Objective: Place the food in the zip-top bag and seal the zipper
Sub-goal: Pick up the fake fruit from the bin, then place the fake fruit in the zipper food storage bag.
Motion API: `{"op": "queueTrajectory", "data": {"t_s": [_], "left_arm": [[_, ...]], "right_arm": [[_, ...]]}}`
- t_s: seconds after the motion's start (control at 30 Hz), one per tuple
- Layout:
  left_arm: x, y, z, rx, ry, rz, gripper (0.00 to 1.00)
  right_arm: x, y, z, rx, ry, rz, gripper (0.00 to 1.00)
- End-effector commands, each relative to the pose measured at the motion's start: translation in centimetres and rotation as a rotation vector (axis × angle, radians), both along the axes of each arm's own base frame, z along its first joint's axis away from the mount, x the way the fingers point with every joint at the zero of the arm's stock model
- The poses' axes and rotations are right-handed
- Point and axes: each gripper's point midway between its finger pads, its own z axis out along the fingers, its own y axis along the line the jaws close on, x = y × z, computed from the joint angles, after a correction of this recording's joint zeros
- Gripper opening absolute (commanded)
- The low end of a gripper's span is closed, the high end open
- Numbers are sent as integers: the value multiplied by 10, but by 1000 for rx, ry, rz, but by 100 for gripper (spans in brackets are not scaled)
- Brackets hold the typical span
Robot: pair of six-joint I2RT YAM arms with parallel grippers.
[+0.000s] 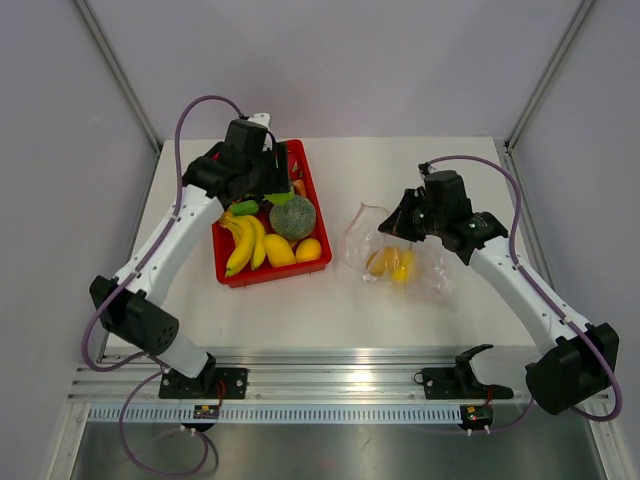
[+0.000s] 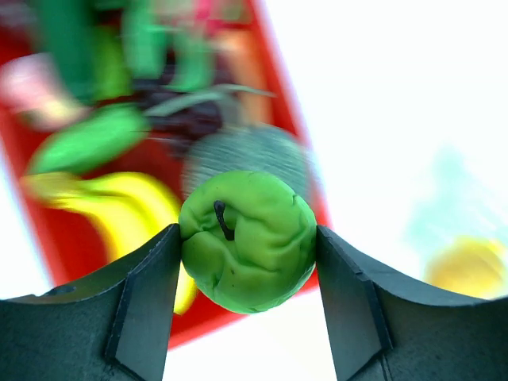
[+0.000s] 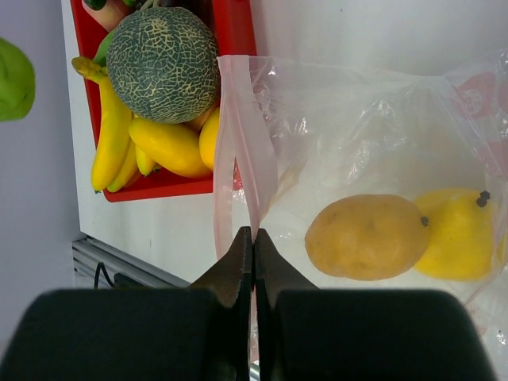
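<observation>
My left gripper [image 2: 248, 242] is shut on a wrinkled light-green toy fruit [image 2: 262, 262] with a dark stem, lifted over the red tray [image 1: 270, 275]; both fingers touch its sides. The same fruit [image 3: 14, 79] shows at the left edge of the right wrist view. In the tray lie a netted melon [image 1: 292, 216], bananas [image 1: 242, 240] and other yellow pieces. The clear zip-top bag [image 1: 405, 262] lies to the right of the tray, holding a tan potato-like piece [image 3: 367, 236] and a yellow fruit [image 3: 456, 234]. My right gripper [image 3: 253, 234] is shut on the pink zipper [image 3: 238, 135] at the bag's gaping mouth.
The tray's right wall [image 3: 234, 32] is a short way from the bag's mouth. Metal frame posts rise at the table's back corners, and an aluminium rail [image 1: 340, 385] runs along the near edge.
</observation>
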Motion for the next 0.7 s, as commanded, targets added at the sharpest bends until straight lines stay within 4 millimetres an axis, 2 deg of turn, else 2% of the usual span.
{"op": "queueTrajectory", "data": {"t_s": [0.0, 0.03, 0.1, 0.13, 0.17, 0.37, 0.5, 0.53, 0.57, 0.6, 0.67], "left_arm": [[-38, -49, 20, -113, 0, -218, 28], [-44, -62, 23, -147, -3, -254, 28], [-68, -96, 31, -226, 0, -373, 28], [-72, -109, 29, -260, -5, -399, 29], [-84, -126, 30, -292, 2, -451, 29], [-102, -176, 5, -349, 82, -525, 28], [-101, -198, -9, -364, 114, -536, 30], [-98, -203, -15, -365, 125, -530, 35], [-96, -208, -16, -367, 125, -530, 44], [-96, -211, -18, -367, 133, -535, 72], [-96, -215, -28, -344, 177, -537, 93]], "right_arm": [[9, 15, 29, 68, -77, 36, 1], [9, 16, 31, 73, -79, 36, 1], [10, 16, 32, 78, -85, 35, 1], [10, 16, 34, 82, -89, 35, 1], [9, 16, 34, 81, -90, 36, 1], [0, 15, 40, 101, -101, 43, 1], [-6, 11, 44, 101, -109, 39, 1], [-7, 10, 44, 100, -110, 37, 1], [-7, 10, 45, 103, -113, 37, 2], [-9, 9, 47, 103, -116, 33, 1], [-10, 8, 47, 98, -116, 31, 1]]}}
